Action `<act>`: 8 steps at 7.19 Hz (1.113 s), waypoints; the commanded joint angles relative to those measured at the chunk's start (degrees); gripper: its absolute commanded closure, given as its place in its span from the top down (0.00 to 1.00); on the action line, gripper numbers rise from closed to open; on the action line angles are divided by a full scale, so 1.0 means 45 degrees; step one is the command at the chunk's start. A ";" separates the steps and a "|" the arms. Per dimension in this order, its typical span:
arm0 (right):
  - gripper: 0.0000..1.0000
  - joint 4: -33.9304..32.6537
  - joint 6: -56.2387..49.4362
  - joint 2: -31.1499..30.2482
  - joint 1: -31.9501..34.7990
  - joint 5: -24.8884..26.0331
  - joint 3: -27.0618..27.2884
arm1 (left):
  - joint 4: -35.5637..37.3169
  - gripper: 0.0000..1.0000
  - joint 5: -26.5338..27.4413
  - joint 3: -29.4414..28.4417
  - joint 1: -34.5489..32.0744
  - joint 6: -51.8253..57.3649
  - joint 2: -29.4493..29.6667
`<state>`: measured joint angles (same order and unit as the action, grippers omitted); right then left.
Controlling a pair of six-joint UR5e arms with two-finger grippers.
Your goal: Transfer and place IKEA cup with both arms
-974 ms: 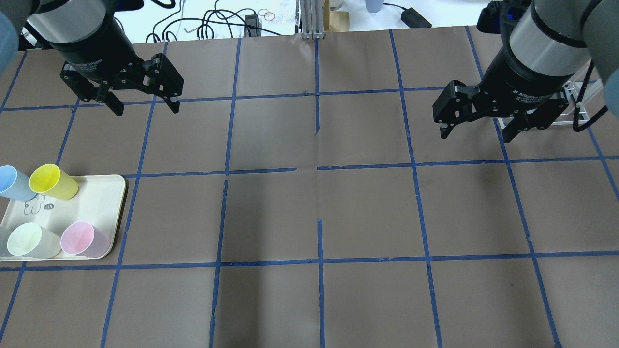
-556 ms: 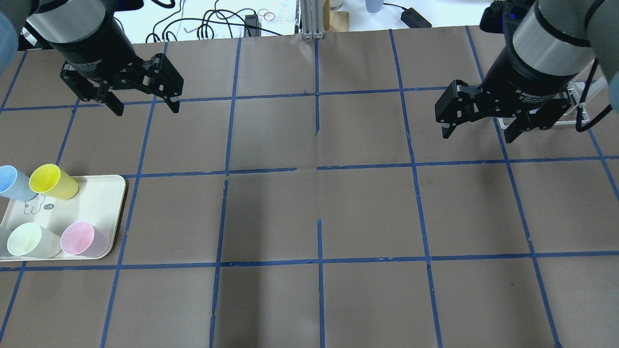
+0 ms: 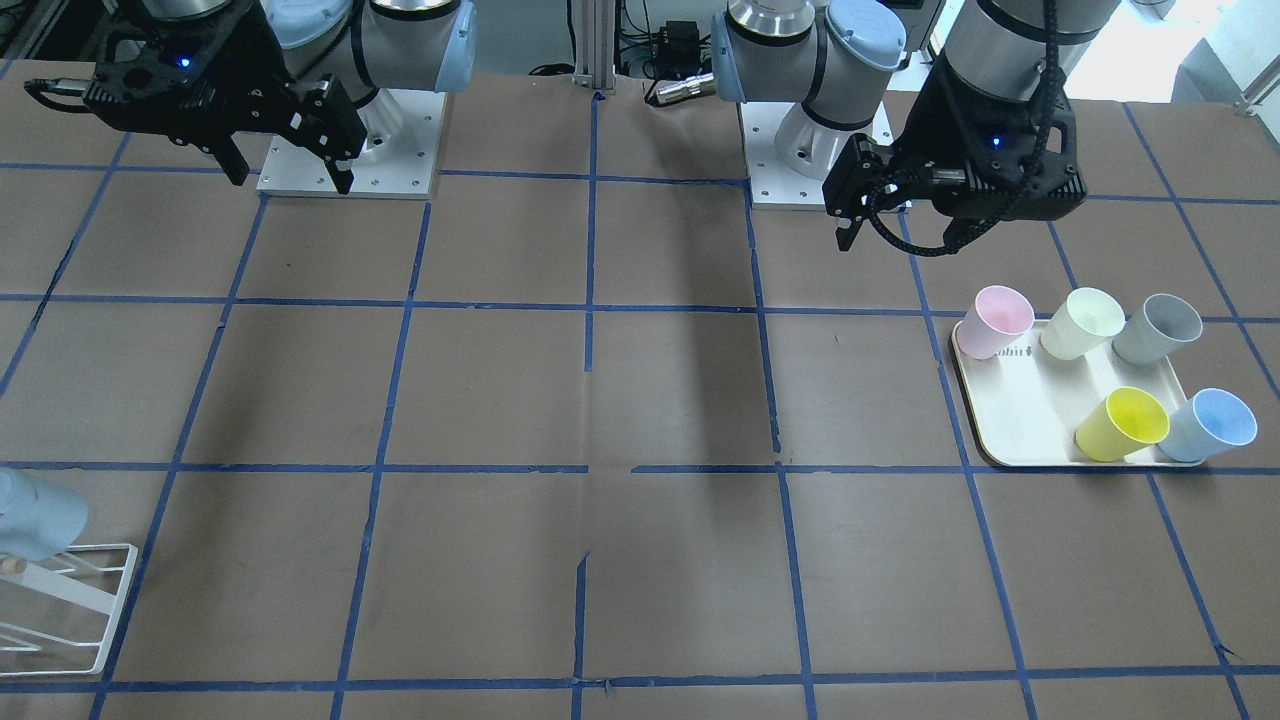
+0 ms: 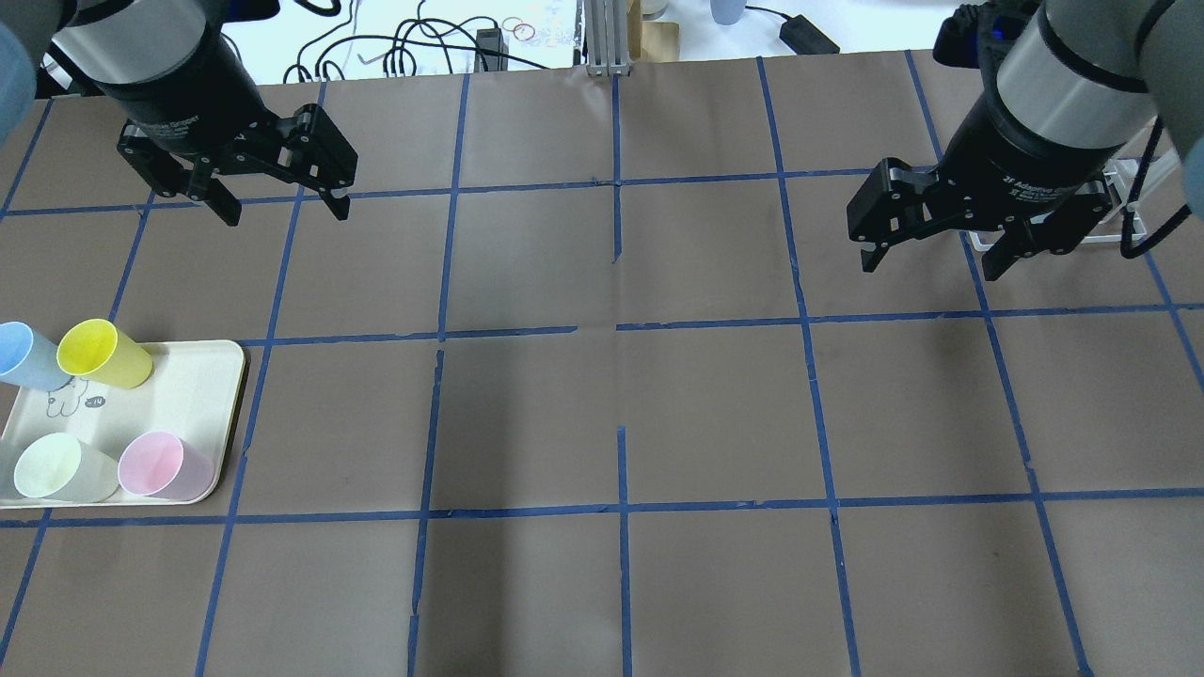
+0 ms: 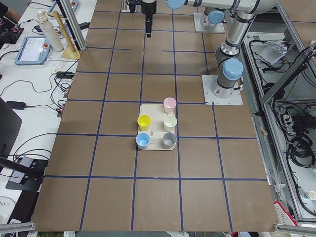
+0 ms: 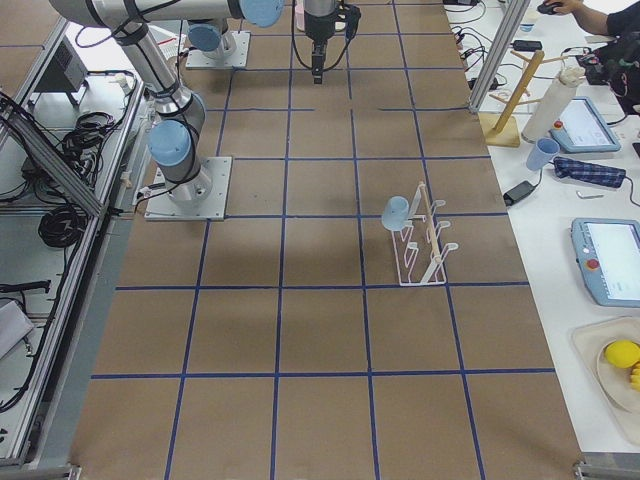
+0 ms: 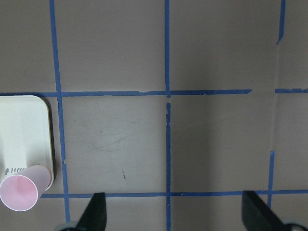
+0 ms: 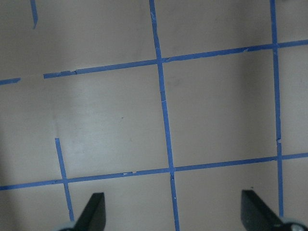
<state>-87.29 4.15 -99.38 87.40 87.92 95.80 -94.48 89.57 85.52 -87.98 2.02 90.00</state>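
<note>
On cream tray (image 3: 1020, 425), table's left end: IKEA cup (image 3: 1205, 430) upright at outer corner farthest from robot, just beside yellow cup (image 3: 1122, 425). Pink cup (image 3: 995, 320), pale-green cup (image 3: 1082, 322) & grey cup (image 3: 1158, 328) share tray. L gripper (image 4: 285, 209) above table, jaws spread, empty, apart from tray. R gripper (image 4: 929, 266) same: spread, empty. White wire rack (image 6: 420, 255) at right end carries 2nd pale-blue cup (image 3: 35, 515).

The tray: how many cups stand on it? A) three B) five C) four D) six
B: the tray holds a pink cup, a pale green cup, a grey cup, a yellow cup and a blue cup, five in all.
</note>
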 commanded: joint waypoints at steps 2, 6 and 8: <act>1.00 -0.0115 -0.1752 0.0052 -0.1466 -0.0065 -0.0019 | 0.0000 1.00 -0.0003 0.0000 0.0019 0.0000 0.0000; 1.00 -0.0914 -0.5503 0.0908 -0.4027 -0.0047 -0.0039 | 0.0000 1.00 -0.0003 0.0000 0.0019 0.0000 0.0000; 1.00 -0.1986 -0.7262 0.1475 -0.4869 -0.0007 -0.0039 | 0.0000 1.00 -0.0003 0.0000 0.0000 0.0000 0.0000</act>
<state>-93.70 -23.68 -94.45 67.76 87.86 95.64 -94.48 89.56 85.52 -87.95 2.02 90.00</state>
